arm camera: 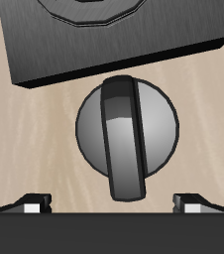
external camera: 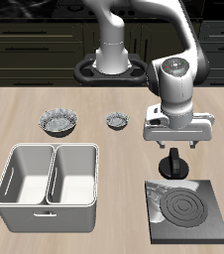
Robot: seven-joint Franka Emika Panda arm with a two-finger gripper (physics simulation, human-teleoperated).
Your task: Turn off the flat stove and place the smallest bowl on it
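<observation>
The flat stove is a black square slab near the table's front edge, and its burner rings look dull grey. Its black knob stands on a grey disc just behind the slab. My gripper hangs straight above the knob, open, with a finger on each side and nothing touching. In the wrist view the knob fills the middle, the stove lies beyond it, and my gripper shows both fingertips wide apart. The smallest bowl, silvery and fluted, sits farther back mid-table.
A larger fluted silvery bowl sits beside the small one, farther from the arm. A grey double-compartment bin stands near the front edge, on the far side of the table from the stove.
</observation>
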